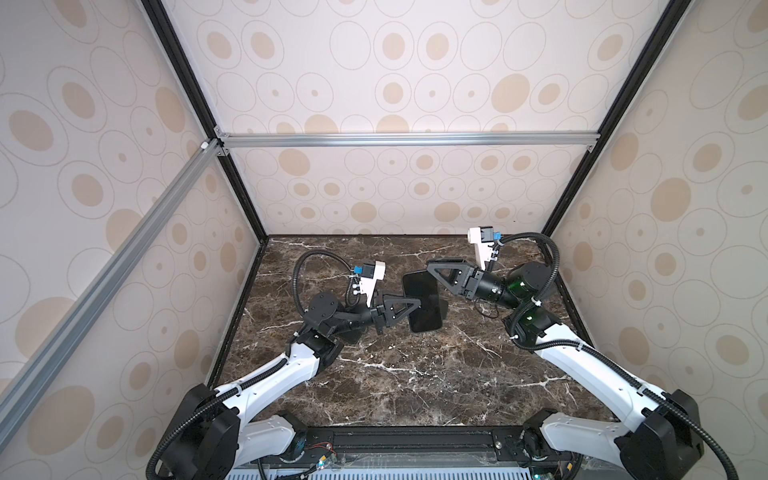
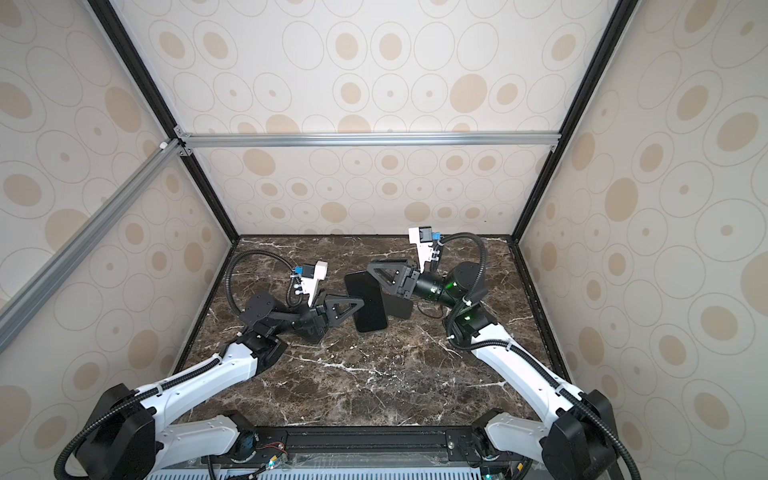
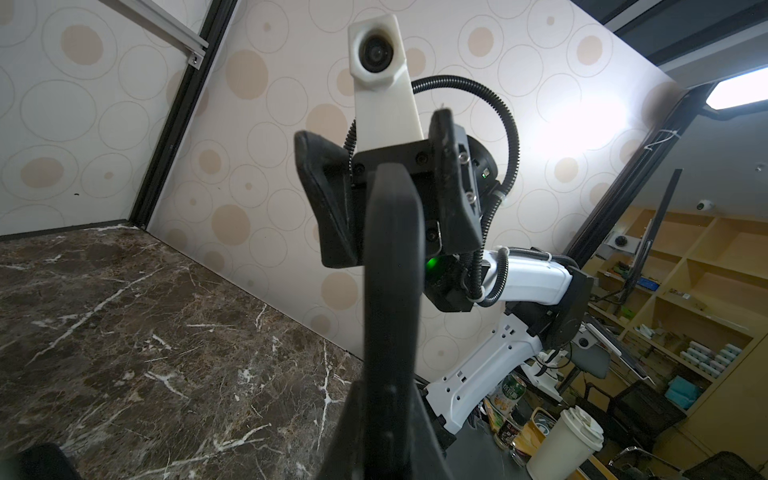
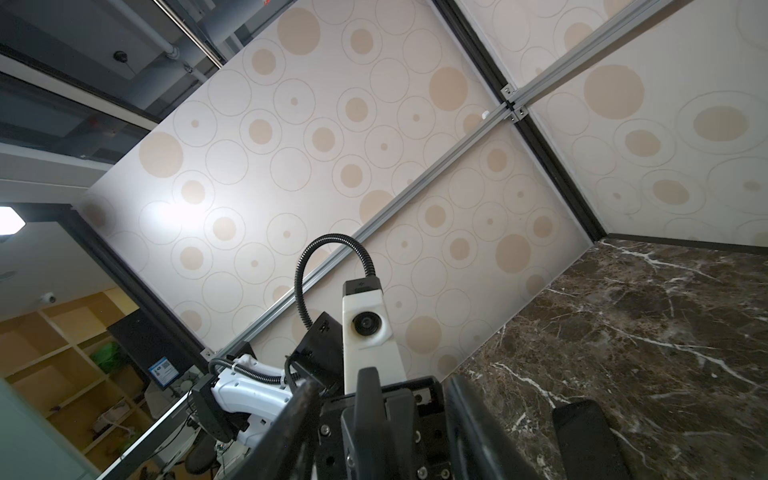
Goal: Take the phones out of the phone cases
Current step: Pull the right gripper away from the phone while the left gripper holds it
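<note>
Black phone, clamped by the left hand above the marble worktop, points its end into the open right hand, apparently braced for a freeing tug.

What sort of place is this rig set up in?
Likely a lab or office workroom. The work area is a cell of patterned panels on a metal frame, over a marble-look tabletop. Past its open side stand wooden shelves and a paper cup.
</note>
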Motion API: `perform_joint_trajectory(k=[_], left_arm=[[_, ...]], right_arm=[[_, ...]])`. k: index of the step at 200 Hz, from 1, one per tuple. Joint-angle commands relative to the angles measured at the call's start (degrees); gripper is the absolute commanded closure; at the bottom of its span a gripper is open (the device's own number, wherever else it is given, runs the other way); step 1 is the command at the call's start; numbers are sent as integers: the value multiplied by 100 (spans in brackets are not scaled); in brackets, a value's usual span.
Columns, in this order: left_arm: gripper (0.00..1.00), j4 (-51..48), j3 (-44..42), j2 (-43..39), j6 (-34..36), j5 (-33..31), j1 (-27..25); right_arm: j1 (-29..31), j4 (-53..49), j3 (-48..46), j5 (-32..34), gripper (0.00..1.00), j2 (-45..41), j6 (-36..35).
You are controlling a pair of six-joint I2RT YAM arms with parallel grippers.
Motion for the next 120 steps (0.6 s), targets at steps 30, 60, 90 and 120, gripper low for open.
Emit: perform_joint_trajectory(k=[30,60,90,120], left_arm=[[100,536,105,-163,347,173,-39],[100,541,73,-265,419,129,-38],[100,534,73,-275,394,162,-42],[100,512,69,-267,396,173,-42]], right_arm=[[170,860,172,-218,54,-19,462],[197,763,88,-207,60,-118,446],[219,567,39,-174,67,-193,392],[249,499,73,-153,72,-213,392]])
